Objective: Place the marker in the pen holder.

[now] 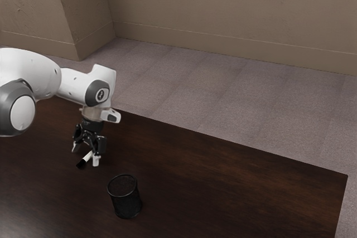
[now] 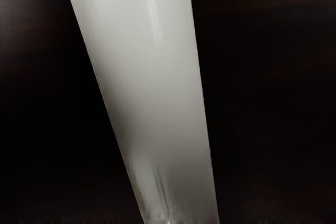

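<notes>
One marker: centre it squarely before gripping.
Jaws: wide, marker between.
Pen holder: upright; approach from above.

The exterior view looks from high at my arm's side, slanting down across the counter to the carpeted floor and wall beyond. It stands far enough back to take in my end effector and much of the counter. My wrist view rides on my hand, facing down from very near the marker's white barrel. The two views share the marker and the dark countertop around it.
</notes>
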